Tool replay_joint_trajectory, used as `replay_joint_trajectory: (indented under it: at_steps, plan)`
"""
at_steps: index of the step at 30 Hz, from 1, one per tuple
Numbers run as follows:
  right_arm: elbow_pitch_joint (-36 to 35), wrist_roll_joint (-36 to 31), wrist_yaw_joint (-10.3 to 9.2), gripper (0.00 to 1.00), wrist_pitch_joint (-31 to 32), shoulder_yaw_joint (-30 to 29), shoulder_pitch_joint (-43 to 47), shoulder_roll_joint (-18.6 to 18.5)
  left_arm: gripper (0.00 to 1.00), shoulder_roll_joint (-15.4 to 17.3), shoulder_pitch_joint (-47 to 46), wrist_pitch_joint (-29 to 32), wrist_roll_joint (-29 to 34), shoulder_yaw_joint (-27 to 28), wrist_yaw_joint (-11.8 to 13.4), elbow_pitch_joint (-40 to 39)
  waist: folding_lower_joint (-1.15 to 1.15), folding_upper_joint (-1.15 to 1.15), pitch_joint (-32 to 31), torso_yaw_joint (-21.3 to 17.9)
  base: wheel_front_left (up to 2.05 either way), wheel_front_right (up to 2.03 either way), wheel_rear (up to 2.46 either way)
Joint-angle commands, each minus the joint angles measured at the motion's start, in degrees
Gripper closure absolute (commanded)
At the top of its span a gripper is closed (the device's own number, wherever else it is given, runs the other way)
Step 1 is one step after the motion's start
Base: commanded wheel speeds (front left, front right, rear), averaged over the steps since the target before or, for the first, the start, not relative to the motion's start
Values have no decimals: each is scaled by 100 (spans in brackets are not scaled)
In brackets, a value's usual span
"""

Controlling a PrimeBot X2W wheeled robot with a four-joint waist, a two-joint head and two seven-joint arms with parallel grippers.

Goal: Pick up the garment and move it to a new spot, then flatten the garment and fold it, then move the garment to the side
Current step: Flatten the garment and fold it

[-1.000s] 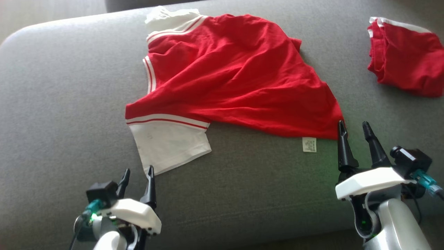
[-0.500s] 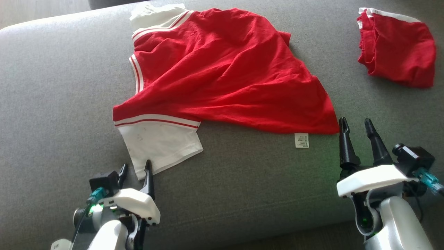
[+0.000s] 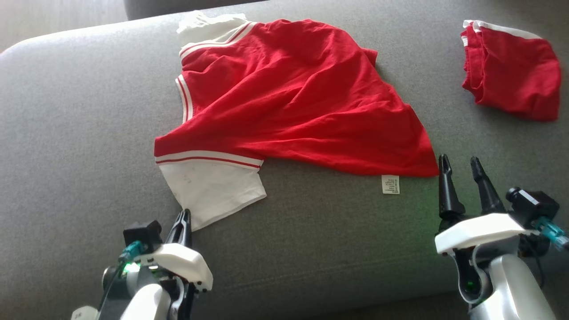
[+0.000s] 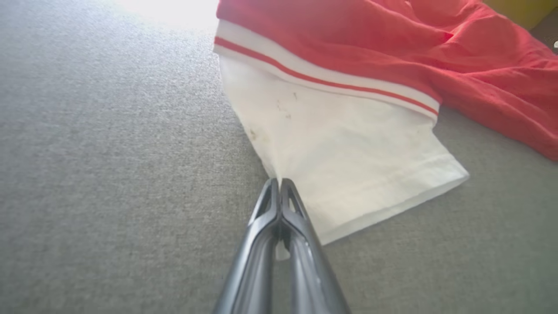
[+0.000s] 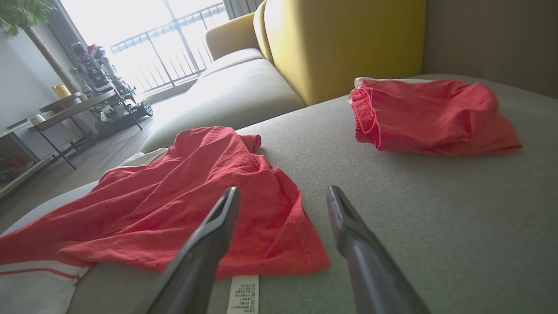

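Left gripper (image 3: 184, 214) low at the near left, dark fingers (image 4: 263, 218) pinched together on the garment's (image 4: 348, 144) sleeve corner, right gripper (image 3: 458, 159) upright at the near right, fingers spread apart, pale forearms beneath both.

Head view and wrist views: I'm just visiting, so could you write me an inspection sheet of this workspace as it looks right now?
Surface: grey upholstered cushion, carrying all the clothes.
Job's things: red T-shirt spread out but rumpled; its white sleeve points toward the robot; a care label sticks out at the hem.
Clutter: folded red garment at the far right, apart from the T-shirt.
Grippers: left gripper shut on the white sleeve's near corner; right gripper open beside the hem's corner, holding nothing.
Cables: teal connector at the right wrist camera, another at the left.
Surroundings: yellow sofa, bright window with railing, dark table.
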Motion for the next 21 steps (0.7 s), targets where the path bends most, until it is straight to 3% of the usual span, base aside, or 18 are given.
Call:
replay_joint_trajectory:
  at_steps: [1, 10, 15, 21]
  plan:
    - [-66, 47, -1, 0, -61, 60, -139, -31, 100, 29, 27, -29, 17, 148, 62, -279, 0, 0, -33, 30, 0, 0, 0]
    - [825, 392, -1, 0, -61, -189, -273, -31, 100, 32, 309, -29, 300, 383, 163, -1463, 0, 0, -128, 248, 0, 0, 0]
    - [2016, 2008, -1, 0, -61, -325, -760, -31, 100, 31, 479, -29, 398, 403, 132, -1807, 0, 0, -154, 415, 0, 0, 0]
    - [2641, 2377, -1, 0, -61, -302, -1189, -31, 100, 30, 521, -29, 442, 371, 105, -1895, 0, 0, -118, 525, 0, 0, 0]
